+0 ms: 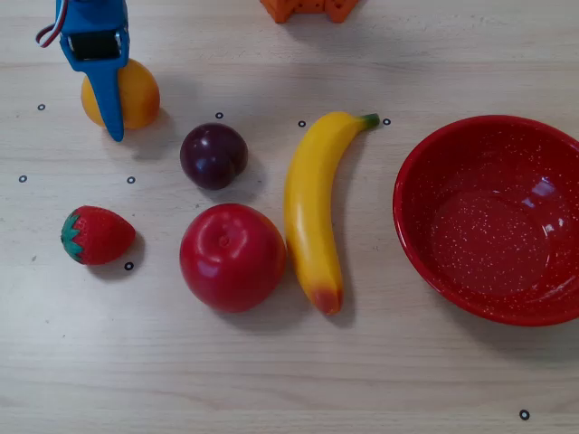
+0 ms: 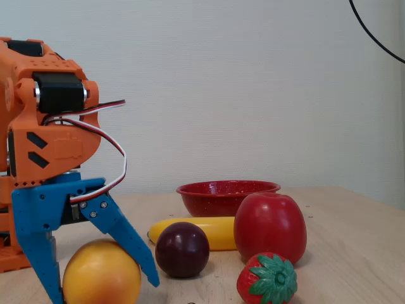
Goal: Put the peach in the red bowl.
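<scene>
The peach point(image 1: 136, 90) is a yellow-orange ball on the table at the far left of the overhead view. In the fixed view it point(image 2: 101, 275) sits low in front. My blue gripper point(image 1: 104, 98) hangs over it with the jaws spread. In the fixed view the gripper point(image 2: 104, 288) has one finger on each side of the peach, close to its skin, tips near the table. The peach rests on the table. The red bowl point(image 1: 434, 154) stands empty at the right edge of the overhead view and shows at the back of the fixed view point(image 2: 215, 197).
A dark plum point(image 1: 213, 155), a red apple point(image 1: 232, 257) and a banana lie between the peach and the bowl, and a strawberry lies below the peach in the overhead view. The orange arm base point(image 2: 38, 126) stands at the left of the fixed view.
</scene>
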You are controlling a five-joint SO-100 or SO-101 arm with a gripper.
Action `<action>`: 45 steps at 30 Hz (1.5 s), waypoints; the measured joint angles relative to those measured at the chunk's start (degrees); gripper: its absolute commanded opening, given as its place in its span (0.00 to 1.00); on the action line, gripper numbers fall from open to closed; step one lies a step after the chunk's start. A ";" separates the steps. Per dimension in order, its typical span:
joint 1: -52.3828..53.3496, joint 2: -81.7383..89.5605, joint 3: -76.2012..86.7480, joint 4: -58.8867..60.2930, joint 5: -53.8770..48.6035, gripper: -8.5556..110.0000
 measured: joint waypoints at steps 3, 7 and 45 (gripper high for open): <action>0.00 0.00 0.00 0.00 0.00 0.13; 0.00 0.00 0.00 0.00 0.00 0.10; 19.86 14.24 -44.56 42.01 -23.03 0.07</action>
